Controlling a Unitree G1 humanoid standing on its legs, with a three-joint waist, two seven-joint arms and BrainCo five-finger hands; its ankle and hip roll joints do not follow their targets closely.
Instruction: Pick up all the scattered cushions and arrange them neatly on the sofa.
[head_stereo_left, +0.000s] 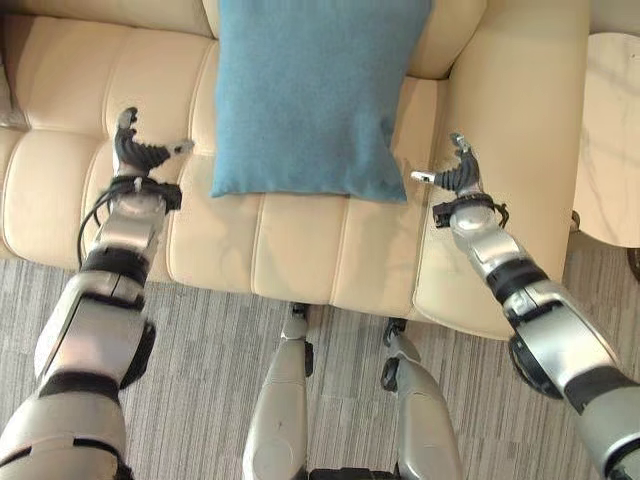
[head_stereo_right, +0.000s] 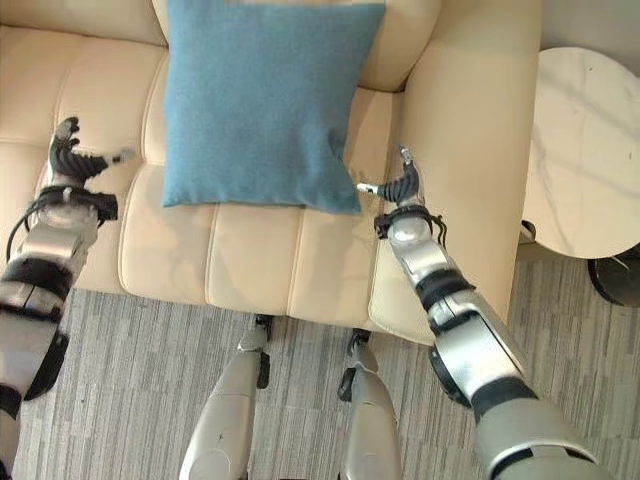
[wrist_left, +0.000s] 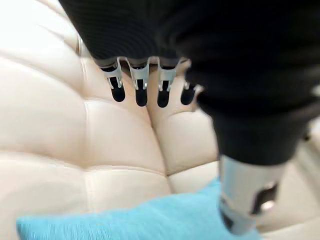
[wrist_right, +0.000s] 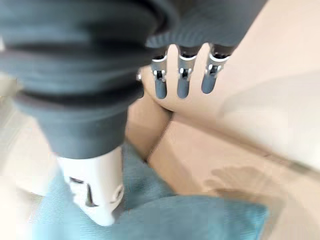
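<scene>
Silver-grey segmented arms, black joint bands; each robot hand, left (head_stereo_left: 137, 152) and right (head_stereo_left: 460, 172): dark ribbed cover, silver fingers (wrist_left: 139, 87), dark tips.

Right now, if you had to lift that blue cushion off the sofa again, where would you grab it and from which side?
Probably by its two side edges near the front corners. The blue cushion leans against the sofa backrest with its front edge on the seat, and the left hand and right hand already flank it, open and apart from it. Closing inward from both sides looks simplest.
</scene>
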